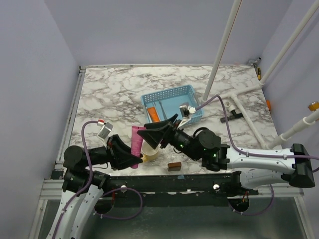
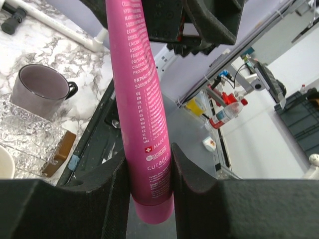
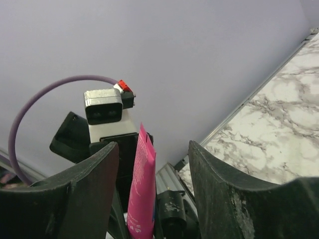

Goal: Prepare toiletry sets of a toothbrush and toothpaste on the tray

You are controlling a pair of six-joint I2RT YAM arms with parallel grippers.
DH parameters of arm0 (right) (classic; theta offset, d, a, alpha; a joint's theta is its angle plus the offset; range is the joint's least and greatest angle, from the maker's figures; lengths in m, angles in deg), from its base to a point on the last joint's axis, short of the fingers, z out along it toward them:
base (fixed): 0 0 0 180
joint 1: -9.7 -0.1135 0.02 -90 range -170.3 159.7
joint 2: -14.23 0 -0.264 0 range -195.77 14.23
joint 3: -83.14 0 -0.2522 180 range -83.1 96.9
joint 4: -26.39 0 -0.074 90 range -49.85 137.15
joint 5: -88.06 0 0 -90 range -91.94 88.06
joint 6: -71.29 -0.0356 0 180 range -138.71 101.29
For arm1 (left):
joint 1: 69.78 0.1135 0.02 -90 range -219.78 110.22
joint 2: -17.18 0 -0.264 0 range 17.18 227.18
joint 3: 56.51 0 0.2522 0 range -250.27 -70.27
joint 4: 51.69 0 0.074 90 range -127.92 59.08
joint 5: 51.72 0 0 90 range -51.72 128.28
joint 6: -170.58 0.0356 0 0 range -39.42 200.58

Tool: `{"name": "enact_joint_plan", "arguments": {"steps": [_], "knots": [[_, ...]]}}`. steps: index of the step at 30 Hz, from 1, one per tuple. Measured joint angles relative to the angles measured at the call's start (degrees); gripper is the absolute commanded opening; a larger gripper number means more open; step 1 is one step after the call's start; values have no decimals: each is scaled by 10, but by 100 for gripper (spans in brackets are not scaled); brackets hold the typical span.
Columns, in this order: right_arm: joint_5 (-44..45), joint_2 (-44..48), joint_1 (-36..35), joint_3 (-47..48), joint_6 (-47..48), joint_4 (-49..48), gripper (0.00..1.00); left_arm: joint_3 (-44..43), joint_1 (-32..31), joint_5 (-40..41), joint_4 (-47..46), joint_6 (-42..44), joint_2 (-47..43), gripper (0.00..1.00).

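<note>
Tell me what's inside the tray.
An orange toothpaste lies in the tray, with what looks like a thin toothbrush beside it. The right wrist camera covers the near right corner, hiding that part.

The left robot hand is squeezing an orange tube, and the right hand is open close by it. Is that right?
Not quite. The toothpaste tube squeezed in the left gripper is pink, not orange, as the left wrist view shows. The right gripper is open close by it, just as you said.
</note>
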Motion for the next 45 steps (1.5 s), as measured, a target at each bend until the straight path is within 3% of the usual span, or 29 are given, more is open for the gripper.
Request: {"name": "enact_joint_plan", "arguments": {"steps": [6, 13, 23, 35, 45], "knots": [[-43, 42, 6, 48, 55, 139, 64, -38, 0, -35, 68, 52, 12, 0], [-91, 57, 23, 169, 112, 314, 64, -89, -6, -62, 167, 130, 23, 0], [-209, 32, 30, 260, 147, 488, 64, -119, -66, -66, 248, 196, 51, 0], [-291, -7, 33, 265, 140, 550, 57, -127, -100, -63, 286, 231, 57, 0], [-349, -11, 37, 254, 118, 526, 33, -127, -111, -58, 289, 238, 57, 0]]}}
